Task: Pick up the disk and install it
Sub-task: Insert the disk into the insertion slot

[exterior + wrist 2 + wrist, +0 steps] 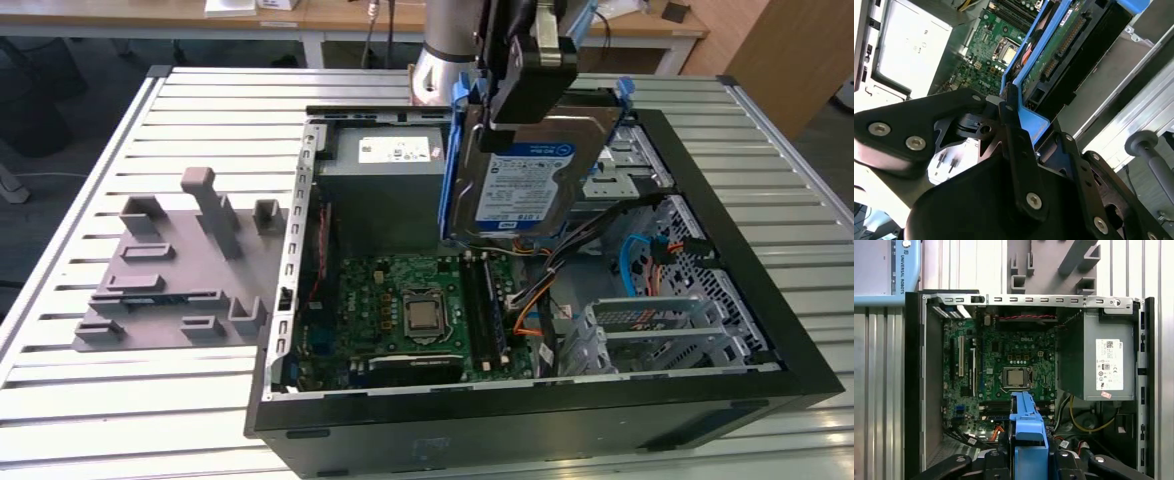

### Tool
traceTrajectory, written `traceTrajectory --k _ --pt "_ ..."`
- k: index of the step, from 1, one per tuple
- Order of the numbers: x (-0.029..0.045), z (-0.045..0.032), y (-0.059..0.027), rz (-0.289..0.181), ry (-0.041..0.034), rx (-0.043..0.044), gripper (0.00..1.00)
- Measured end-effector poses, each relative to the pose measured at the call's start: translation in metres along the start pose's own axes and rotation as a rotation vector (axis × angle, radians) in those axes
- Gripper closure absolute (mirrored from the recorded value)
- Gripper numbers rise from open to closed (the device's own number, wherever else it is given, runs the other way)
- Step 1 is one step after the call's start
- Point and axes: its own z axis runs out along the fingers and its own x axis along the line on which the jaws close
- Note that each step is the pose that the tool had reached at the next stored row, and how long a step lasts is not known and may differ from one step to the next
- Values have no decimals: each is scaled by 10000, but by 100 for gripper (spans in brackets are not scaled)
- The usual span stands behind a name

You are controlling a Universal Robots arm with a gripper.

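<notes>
Gripper [523,100] clamping disk [534,185] over open computer case [534,425], slatted metal table [120,400], desks [160,22] behind

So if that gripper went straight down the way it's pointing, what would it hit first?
Probably the green motherboard inside the open computer case, with the disk clamped in the jaws of the gripper touching first; depth is hard to judge.

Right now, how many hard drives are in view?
1. The disk hangs nearly upright, label showing, clamped in the gripper above the open computer case. Another could be hidden inside the grey metal cage.
</notes>
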Motion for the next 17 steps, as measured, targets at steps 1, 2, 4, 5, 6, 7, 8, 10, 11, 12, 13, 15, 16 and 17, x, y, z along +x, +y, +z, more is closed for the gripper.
traceTrajectory --k 1,2,4,5,6,7,8,10,11,12,13,15,16,17 --pt "16 0 -3 0 3 0 64" --pt "30 0 -6 0 7 0 64" --pt "54 0 -21 1 14 0 64" --pt "64 1 -30 1 17 1 64" --pt "73 1 -41 1 21 0 64" --pt "81 2 -53 0 26 0 64" --pt "90 3 -64 1 29 0 64" --pt "109 5 -86 1 35 1 64" --pt "121 6 -95 0 38 0 64" --pt "133 7 -102 0 39 0 64" --pt "146 7 -106 0 43 0 64" --pt "167 8 -112 1 49 1 64" --pt "175 8 -112 1 50 0 64" --pt "187 8 -113 1 50 1 64"
